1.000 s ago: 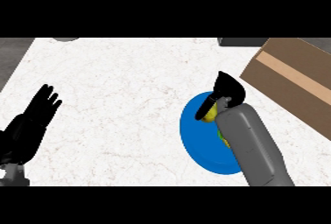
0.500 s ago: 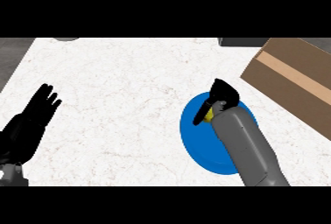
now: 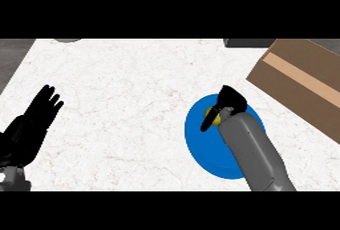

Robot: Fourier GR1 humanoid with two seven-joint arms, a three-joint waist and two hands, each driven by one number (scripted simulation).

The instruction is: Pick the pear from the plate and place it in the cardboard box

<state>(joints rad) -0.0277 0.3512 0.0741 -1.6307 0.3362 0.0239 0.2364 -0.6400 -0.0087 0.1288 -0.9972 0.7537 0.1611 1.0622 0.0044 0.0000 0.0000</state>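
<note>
Here the right robot hand (image 3: 230,102) curls round the pear (image 3: 213,111) over the blue plate (image 3: 199,141).

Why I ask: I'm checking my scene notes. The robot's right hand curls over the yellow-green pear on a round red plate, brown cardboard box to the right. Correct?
No. The head view shows the round plate is blue, not red. The rest holds: the right hand curls over the yellow-green pear on it, with the brown cardboard box to the right.
</note>
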